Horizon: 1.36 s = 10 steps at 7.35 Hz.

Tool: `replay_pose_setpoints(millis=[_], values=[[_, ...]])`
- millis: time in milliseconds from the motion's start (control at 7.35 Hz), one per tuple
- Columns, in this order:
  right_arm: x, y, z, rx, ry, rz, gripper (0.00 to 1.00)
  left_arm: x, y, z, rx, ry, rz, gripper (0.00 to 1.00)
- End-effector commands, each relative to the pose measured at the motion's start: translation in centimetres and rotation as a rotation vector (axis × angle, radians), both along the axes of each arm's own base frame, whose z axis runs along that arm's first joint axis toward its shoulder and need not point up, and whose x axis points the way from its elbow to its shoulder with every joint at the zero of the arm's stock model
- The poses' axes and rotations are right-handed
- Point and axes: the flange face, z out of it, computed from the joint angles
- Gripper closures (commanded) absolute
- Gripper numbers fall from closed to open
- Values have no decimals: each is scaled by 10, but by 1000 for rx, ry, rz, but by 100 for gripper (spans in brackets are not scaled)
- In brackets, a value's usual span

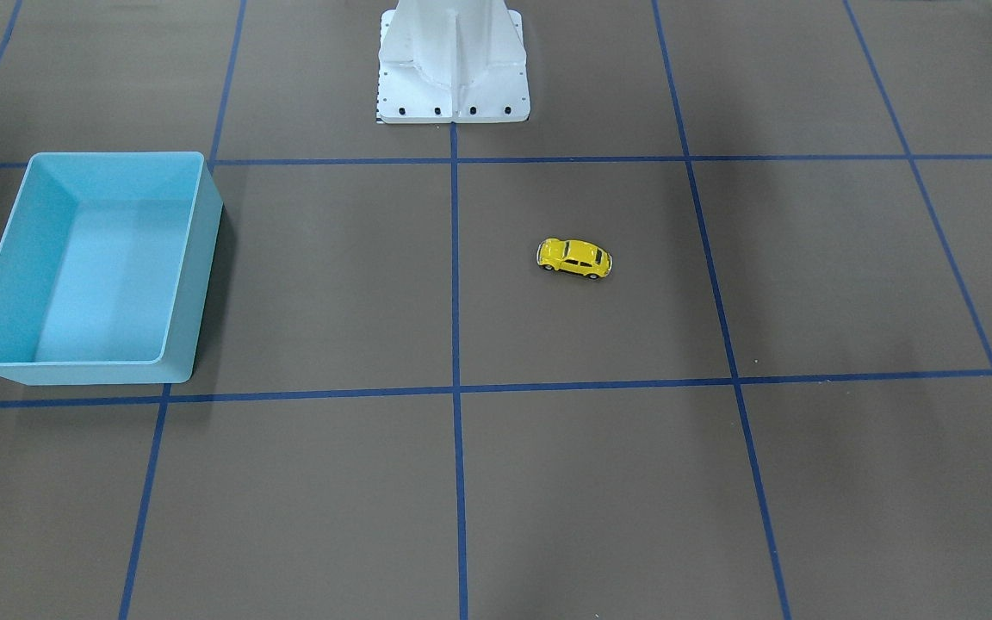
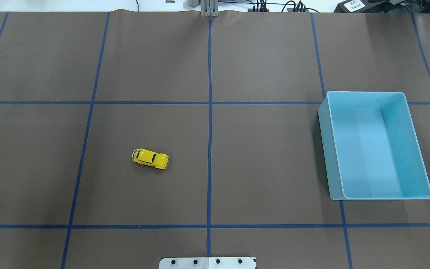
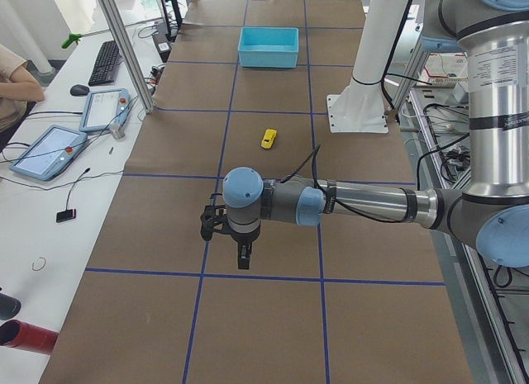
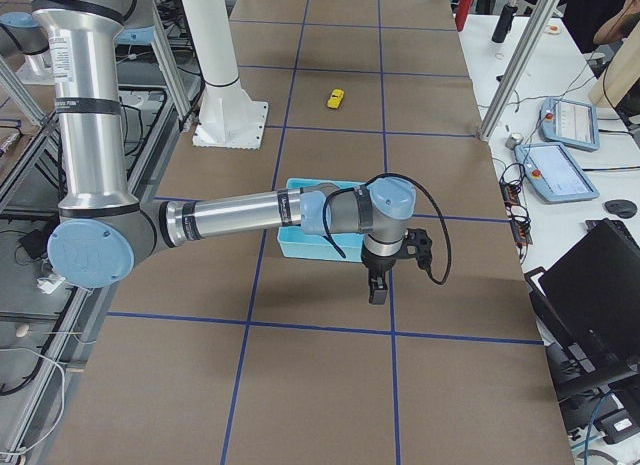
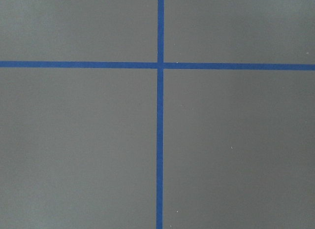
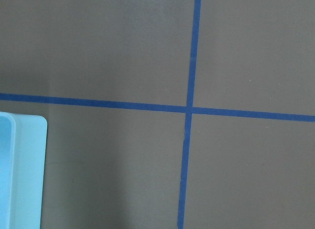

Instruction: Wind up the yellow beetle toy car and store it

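Note:
The yellow beetle toy car [image 1: 574, 258] stands alone on its wheels on the brown mat, left of the centre line in the overhead view [image 2: 150, 158]. It also shows small in both side views [image 3: 269, 138] [image 4: 335, 99]. The empty blue bin [image 1: 203, 258] sits far to the right in the overhead view [image 2: 325, 149]. My left gripper [image 3: 242, 256] hangs over the mat, far from the car, towards the table's left end. My right gripper [image 4: 377, 285] hangs just past the bin [image 4: 300, 247]. I cannot tell whether either is open. Both hold nothing that I can see.
The white post stands at the table's near-middle edge [image 2: 207, 262]. Blue tape lines grid the mat. A corner of the bin shows in the right wrist view [image 6: 24, 165]. Tablets [image 3: 50, 149] and a keyboard [image 3: 106, 62] lie on the operators' desk.

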Motion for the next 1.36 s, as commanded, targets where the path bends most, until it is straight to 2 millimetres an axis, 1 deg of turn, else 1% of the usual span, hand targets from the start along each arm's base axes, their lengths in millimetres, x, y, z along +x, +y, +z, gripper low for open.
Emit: replay_pose_setpoints(millis=[0,272,408,544,680,816,952,1088,1224], values=[[0,1,0,1,0,0,0,1,-1,0,1,-2,2,0],[0,1,0,1,0,0,0,1,-4,3,-6,-2,2,0],[0,1,0,1,0,0,0,2,-8,-2,6,-2,5,0],[0,1,0,1,0,0,0,8,-18,-14,31,-1,16,0],[0,1,0,1,0,0,0,22,-30,-25,54,1,45,0],[0,1,0,-1,0,1,0,39,-35,-39,83,4,78,0],[0,1,1,-2,0,0,0,62,-45,-59,123,10,123,0],[0,1,0,-1,0,1,0,81,-58,-79,162,17,155,0],[0,1,0,-1,0,1,0,115,-71,-103,210,28,215,0]])
